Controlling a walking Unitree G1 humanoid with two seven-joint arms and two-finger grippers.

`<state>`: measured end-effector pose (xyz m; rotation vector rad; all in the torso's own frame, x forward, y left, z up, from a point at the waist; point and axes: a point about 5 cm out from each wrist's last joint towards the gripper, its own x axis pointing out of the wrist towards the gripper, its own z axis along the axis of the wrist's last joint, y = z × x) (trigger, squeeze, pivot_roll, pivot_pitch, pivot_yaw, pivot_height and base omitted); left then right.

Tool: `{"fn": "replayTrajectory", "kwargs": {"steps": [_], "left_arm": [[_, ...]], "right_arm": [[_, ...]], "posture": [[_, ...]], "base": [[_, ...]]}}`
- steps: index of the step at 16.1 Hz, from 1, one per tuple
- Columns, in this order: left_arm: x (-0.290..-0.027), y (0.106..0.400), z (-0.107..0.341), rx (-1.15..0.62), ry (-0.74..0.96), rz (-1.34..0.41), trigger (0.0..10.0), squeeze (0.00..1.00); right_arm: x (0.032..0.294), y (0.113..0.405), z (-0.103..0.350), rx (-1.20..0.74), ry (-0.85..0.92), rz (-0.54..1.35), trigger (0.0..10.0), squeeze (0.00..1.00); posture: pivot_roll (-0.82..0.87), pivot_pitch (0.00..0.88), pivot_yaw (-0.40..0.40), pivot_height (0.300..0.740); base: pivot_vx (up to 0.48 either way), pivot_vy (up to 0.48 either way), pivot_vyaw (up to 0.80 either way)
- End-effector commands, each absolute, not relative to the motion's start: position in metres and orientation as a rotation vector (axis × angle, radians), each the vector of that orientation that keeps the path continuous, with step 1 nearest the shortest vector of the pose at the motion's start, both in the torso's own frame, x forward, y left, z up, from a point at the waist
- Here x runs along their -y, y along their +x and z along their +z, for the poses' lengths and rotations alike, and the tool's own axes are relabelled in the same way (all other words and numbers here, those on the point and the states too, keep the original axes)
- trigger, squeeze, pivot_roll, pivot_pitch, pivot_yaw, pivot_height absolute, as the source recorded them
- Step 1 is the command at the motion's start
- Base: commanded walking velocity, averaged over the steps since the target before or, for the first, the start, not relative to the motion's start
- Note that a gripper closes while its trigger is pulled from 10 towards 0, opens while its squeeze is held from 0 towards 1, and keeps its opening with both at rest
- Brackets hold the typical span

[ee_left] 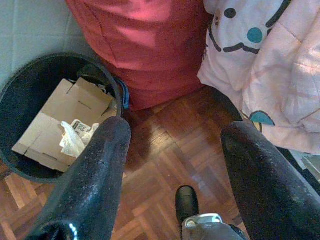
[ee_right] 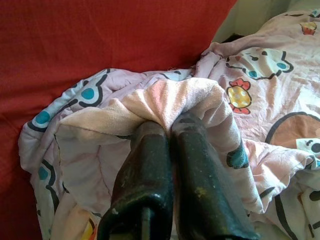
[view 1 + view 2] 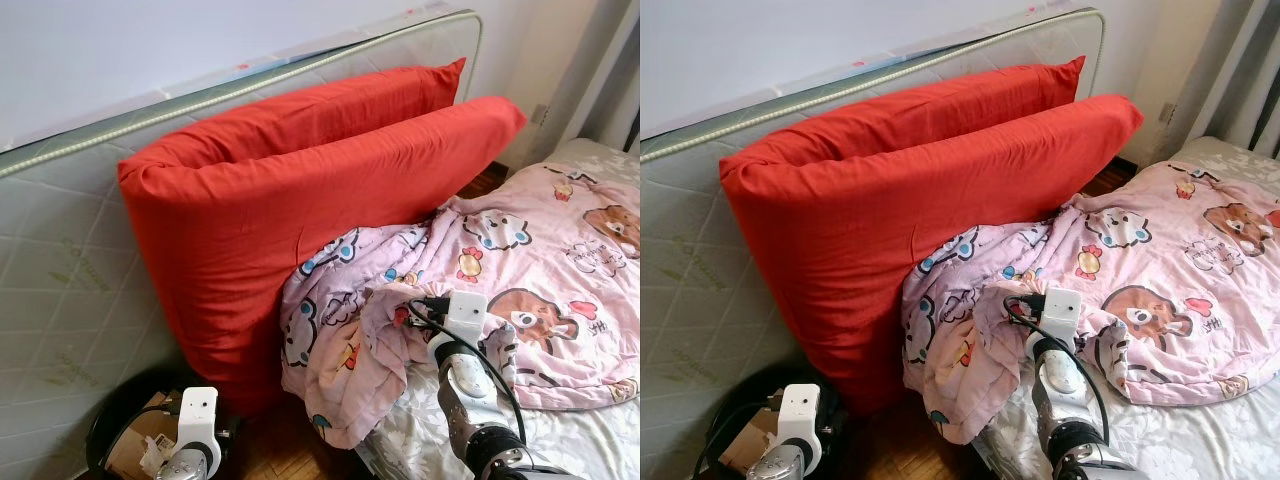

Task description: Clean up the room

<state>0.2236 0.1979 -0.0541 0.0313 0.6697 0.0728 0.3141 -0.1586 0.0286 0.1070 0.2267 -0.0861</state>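
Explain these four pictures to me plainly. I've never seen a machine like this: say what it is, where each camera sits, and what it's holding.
This is a walking humanoid robot with two silver arms, each ending in two long black fingers. The two wide pictures come from twin cameras in its head, looking down at a bed. The other two come from cameras on its wrists, looking along the fingers.

On the bed lies a pink cartoon-print blanket. A folded red cushion leans against an upright mattress.

The right gripper has its jaws shut on a bunched fold of the blanket. The left gripper hangs low with jaws open, holding nothing, over the wooden floor beside a black bin containing cardboard.
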Motion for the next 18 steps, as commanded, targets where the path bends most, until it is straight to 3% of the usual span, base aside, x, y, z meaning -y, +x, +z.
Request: {"fn": "replayTrajectory", "kwargs": {"steps": [1, 18], "left_arm": [[-0.1987, 0.2166, -0.0585, -0.691, 0.033, 0.071, 10.0, 0.0], [-0.199, 0.2136, -0.0605, -0.704, 0.026, 0.068, 10.0, 0.0]], "right_arm": [[0.1545, 0.3139, 0.0282, -0.227, 0.1, -0.074, 10.0, 0.0], [0.1527, 0.3135, 0.0281, -0.225, 0.09, -0.067, 10.0, 0.0]], "posture": [[0.0, 0.025, 0.033, 0.74], [0.0, 0.032, 0.034, 0.74]], "base": [[0.0, 0.0, 0.0], [0.0, 0.0, 0.0]]}}
